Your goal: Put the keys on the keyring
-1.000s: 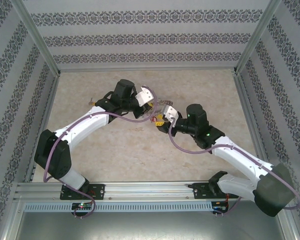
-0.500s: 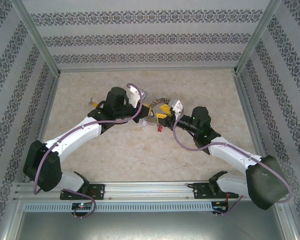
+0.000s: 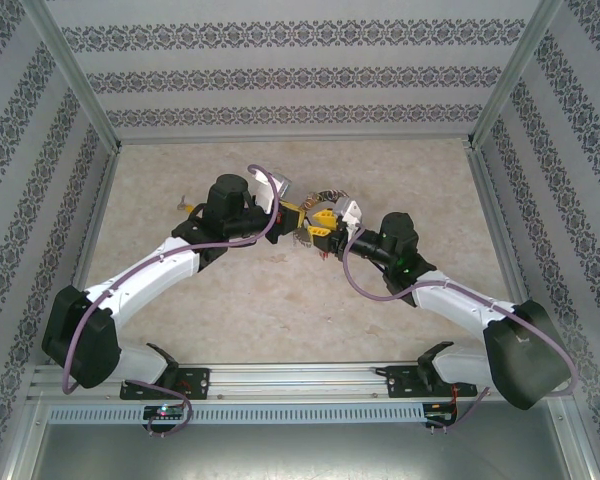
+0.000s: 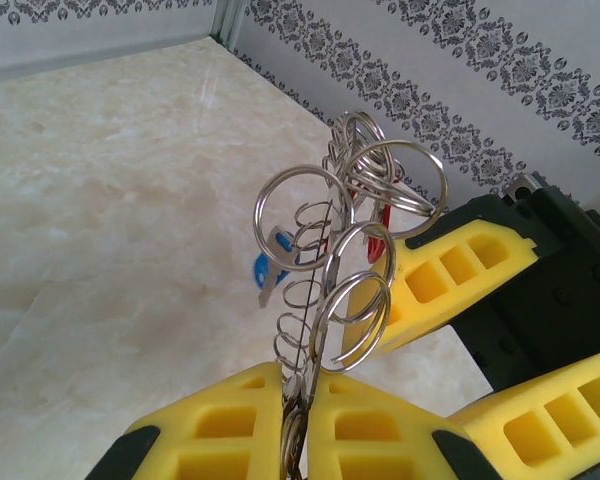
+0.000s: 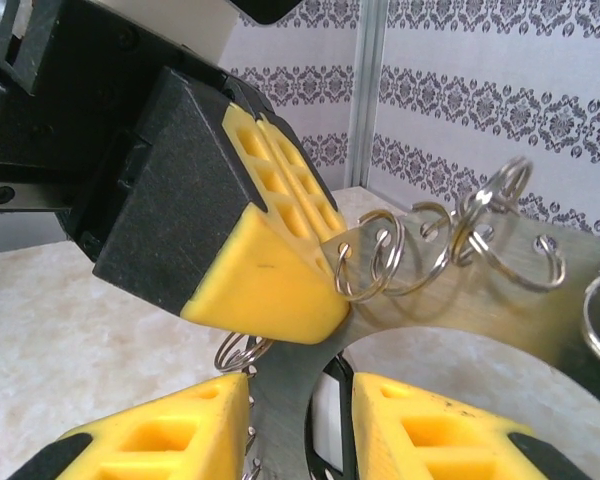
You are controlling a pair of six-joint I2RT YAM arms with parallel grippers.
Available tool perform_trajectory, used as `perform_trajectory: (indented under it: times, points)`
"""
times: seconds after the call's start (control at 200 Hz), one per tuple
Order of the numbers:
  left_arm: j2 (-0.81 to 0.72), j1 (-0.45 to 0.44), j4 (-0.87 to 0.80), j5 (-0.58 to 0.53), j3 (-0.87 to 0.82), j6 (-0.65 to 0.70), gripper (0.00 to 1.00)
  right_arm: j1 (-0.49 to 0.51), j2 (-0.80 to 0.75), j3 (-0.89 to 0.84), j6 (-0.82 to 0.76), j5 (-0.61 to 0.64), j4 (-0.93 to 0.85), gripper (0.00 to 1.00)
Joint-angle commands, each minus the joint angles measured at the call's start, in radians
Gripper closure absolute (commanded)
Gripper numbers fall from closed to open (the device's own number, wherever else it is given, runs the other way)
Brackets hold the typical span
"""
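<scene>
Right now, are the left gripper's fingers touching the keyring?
Touching. In the left wrist view the left gripper has its yellow fingers pinched shut on the keyring, seen edge-on.

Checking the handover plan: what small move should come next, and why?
Probably get the right gripper's jaws around the keyring: its flat band lies beyond those jaws' tips, while the left gripper is shut on its rim, so both would steady it.
</scene>
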Motion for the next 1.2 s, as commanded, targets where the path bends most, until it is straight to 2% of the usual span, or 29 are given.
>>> perform_trajectory:
  times: [0.0, 0.24, 0.39, 0.63, 1.194]
  points:
    - [-0.027, 0.0, 0.083, 0.032, 0.001, -0.014, 1.0, 0.009, 0.001, 0.03, -0.001, -0.032, 0.069, 0.66]
    - [-0.026, -0.003, 0.087, 0.038, -0.009, -0.012, 1.0, 0.005, 0.004, 0.041, -0.001, -0.034, 0.065, 0.64]
    - [-0.024, -0.008, 0.089, 0.036, -0.011, -0.006, 1.0, 0.003, 0.021, 0.062, -0.001, -0.058, 0.065, 0.73]
    - [-0.016, -0.011, 0.088, 0.04, -0.009, -0.004, 1.0, 0.003, 0.03, 0.07, -0.001, -0.067, 0.065, 0.76]
    - [-0.026, -0.015, 0.112, 0.041, -0.027, 0.006, 1.0, -0.012, 0.033, 0.079, 0.009, -0.026, 0.024, 0.67]
